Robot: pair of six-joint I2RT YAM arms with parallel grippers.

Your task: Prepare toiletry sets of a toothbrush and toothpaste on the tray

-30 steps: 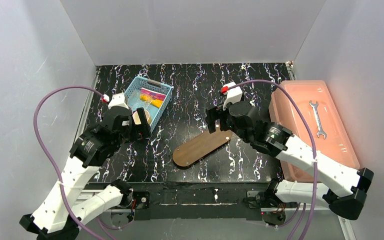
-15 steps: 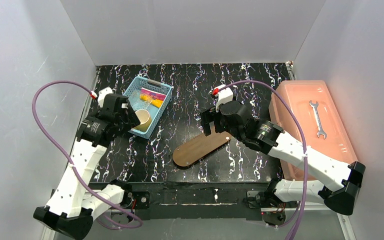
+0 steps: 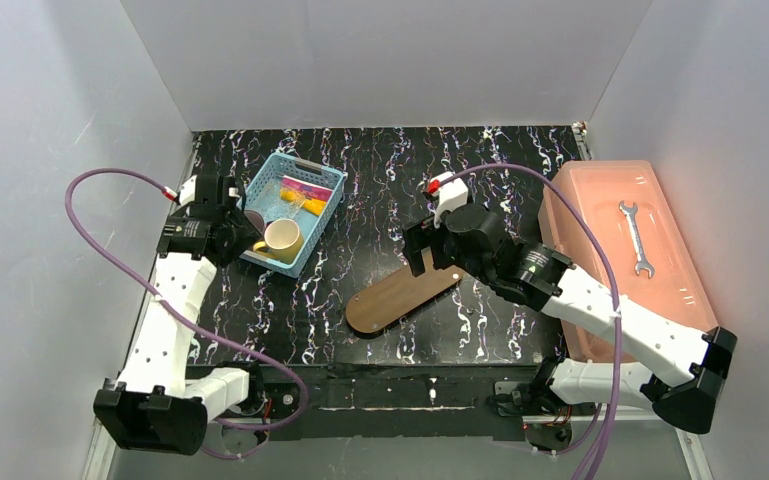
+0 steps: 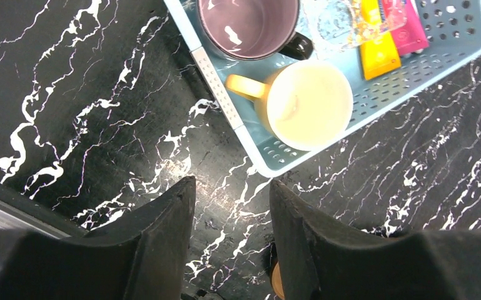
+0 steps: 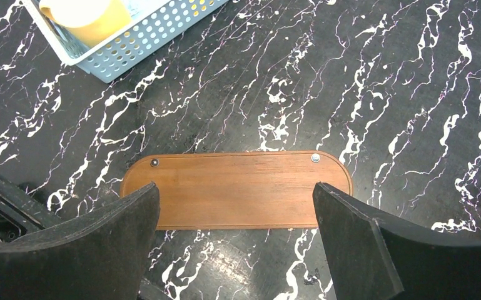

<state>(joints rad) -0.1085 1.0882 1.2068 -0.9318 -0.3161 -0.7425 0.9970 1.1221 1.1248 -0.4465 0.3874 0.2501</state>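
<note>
Black white-veined tabletop; dark-brown wooden oblong tray (image 3: 403, 292) lies bare at centre, right gripper (image 5: 234, 192) spread empty over it, probably to square it; yellow-orange toothpaste tube (image 4: 378, 50) and magenta-pink toothpaste tube (image 4: 406, 31) lie in the light-blue perforated basket (image 4: 450, 37) at ten o'clock; left gripper (image 4: 232, 187) parted, empty, beside its rim.

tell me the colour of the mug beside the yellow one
Purple. The mug shows best in the left wrist view.

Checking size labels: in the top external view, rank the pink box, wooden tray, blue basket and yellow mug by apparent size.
1. pink box
2. blue basket and wooden tray: too close to rank, the tray longer, the basket wider
3. yellow mug
</note>
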